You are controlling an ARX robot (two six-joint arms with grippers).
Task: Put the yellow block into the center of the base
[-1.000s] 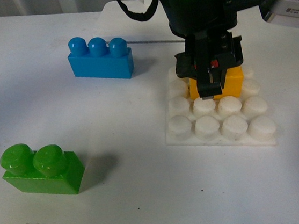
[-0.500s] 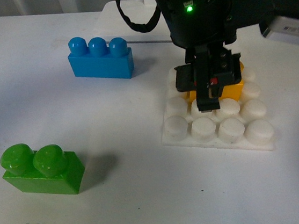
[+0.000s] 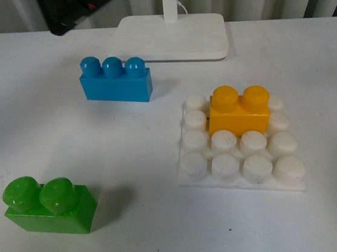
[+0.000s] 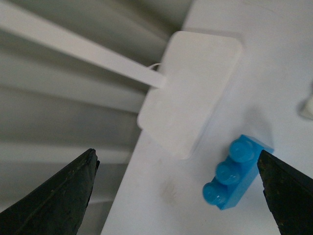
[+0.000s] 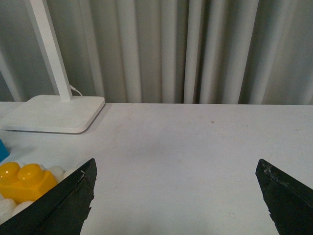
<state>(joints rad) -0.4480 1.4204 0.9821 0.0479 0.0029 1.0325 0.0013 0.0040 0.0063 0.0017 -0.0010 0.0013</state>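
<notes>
— Looking at the front view, would you call the job done?

— Very nearly, I'd judge. The yellow block [image 3: 239,115] stands upright on the base [image 3: 241,175], its two studs up, with nothing holding it. It covers the second row from the back, over the two middle columns or thereabouts; the angle makes it hard to say whether it is dead centre or a row too far back, and whether it is pressed fully home.

— And the claws?

— The left gripper [image 4: 176,193] hangs high with its fingers spread wide and nothing between them; below it lie the blue brick [image 4: 234,171] and the lamp foot [image 4: 193,93]. The right gripper [image 5: 178,198] is likewise spread and empty, well apart from the block, which shows at the corner of its view. In the front view only a dark part of an arm shows at the upper left.

— So what is left?

— At most a check of seating and position. Nothing else looks outstanding.

— The surroundings?

— A plain white table [image 3: 137,227], matte, faintly scuffed. The green brick [image 3: 47,198] sits near the front left, well apart from the base; the blue one lies further back, just before the lamp foot. Behind the table hang pale pleated curtains [image 5: 195,49].
</notes>
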